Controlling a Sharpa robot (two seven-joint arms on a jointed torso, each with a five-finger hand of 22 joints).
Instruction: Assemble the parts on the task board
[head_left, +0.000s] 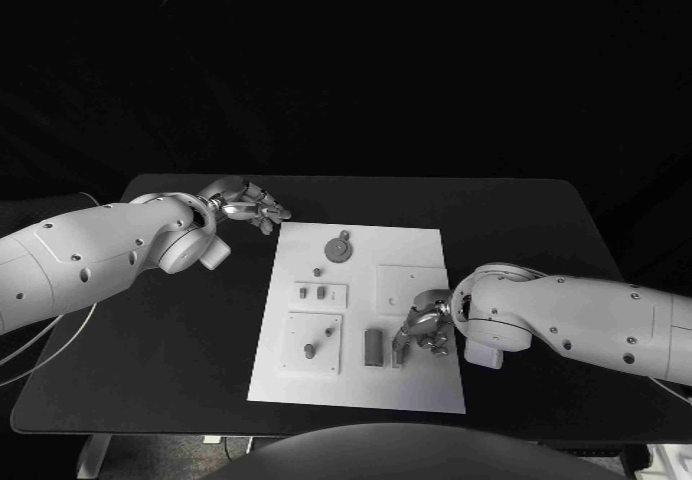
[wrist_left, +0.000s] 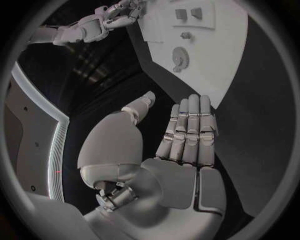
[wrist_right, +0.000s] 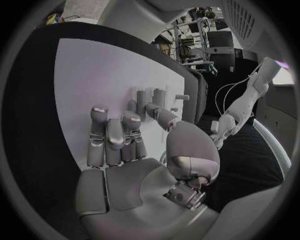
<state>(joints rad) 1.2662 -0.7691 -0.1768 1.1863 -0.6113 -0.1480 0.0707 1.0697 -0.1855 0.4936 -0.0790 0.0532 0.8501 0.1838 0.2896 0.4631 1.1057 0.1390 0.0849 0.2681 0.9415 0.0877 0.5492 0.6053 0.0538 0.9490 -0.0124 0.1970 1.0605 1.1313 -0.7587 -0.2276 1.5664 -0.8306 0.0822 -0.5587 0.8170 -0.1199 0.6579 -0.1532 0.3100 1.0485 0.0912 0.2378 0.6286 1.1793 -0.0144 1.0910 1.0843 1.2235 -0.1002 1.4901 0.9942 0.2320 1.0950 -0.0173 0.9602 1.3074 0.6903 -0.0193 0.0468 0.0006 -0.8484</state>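
Overhead, left hand (head_left: 248, 205) flat, empty; right hand (head_left: 423, 326) empty, fingers spread over task board (head_left: 418, 250)

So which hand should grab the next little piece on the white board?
Probably the right hand. It hangs over the board, next to the upright grey parts near the front edge. The left hand is off the board, over the black table by the far left corner, fingers straight, holding nothing.

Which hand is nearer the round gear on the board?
Left. The left hand hovers off the task board's far left corner, a short way from the gear. The right hand is over the board's near right part, well away from it.
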